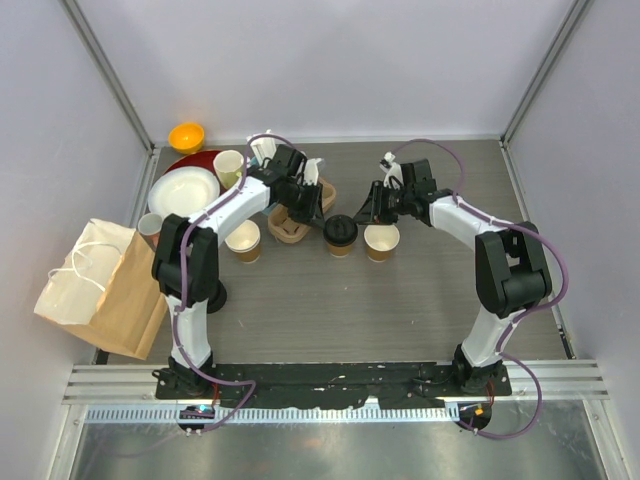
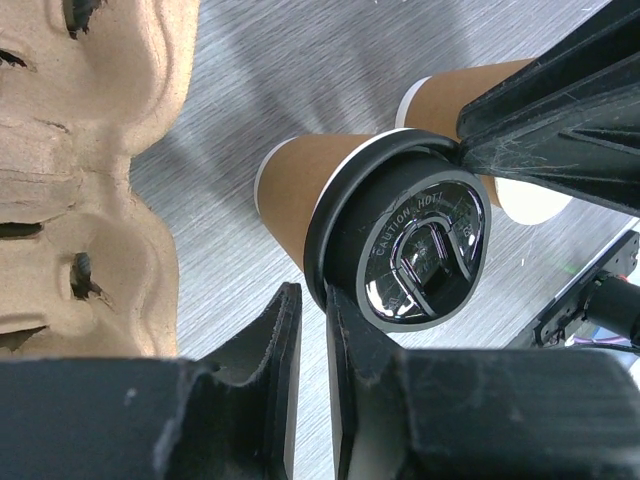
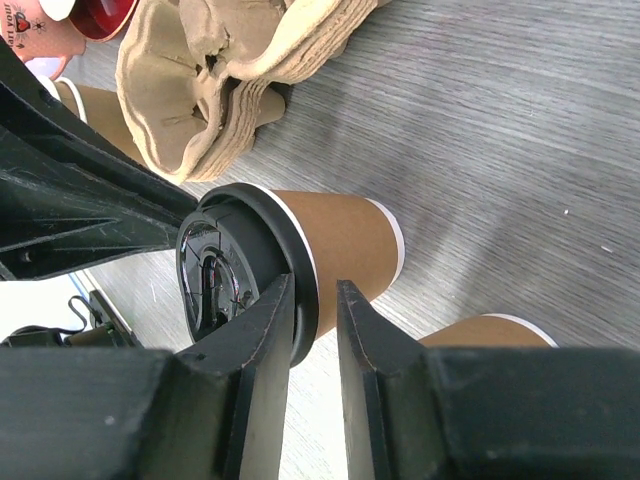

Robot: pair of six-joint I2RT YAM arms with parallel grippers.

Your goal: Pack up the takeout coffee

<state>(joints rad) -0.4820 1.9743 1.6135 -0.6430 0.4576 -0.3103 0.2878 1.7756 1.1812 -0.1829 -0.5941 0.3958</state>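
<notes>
One takeout coffee (image 1: 340, 234), a brown paper cup with a black sip lid (image 2: 420, 245), stands mid-table. My left gripper (image 1: 322, 204) comes at it from the left. Its jaws (image 2: 312, 292) stand a narrow slit apart with bare table showing between them, and one finger (image 2: 352, 345) touches the lid's rim. My right gripper (image 1: 368, 212) comes from the right, also a little open. Its fingertips (image 3: 315, 285) straddle the lid's rim (image 3: 300, 270), one over the lid, one by the cup wall (image 3: 350, 240). An unlidded brown cup (image 1: 381, 242) stands just right of it.
A moulded pulp cup carrier (image 1: 288, 225) lies just left of the lidded cup. Another open brown cup (image 1: 243, 241) stands further left. A brown paper bag (image 1: 100, 290) lies at the left edge. White plates (image 1: 183, 190), a pale mug (image 1: 228, 165) and an orange bowl (image 1: 186, 135) fill the far left corner.
</notes>
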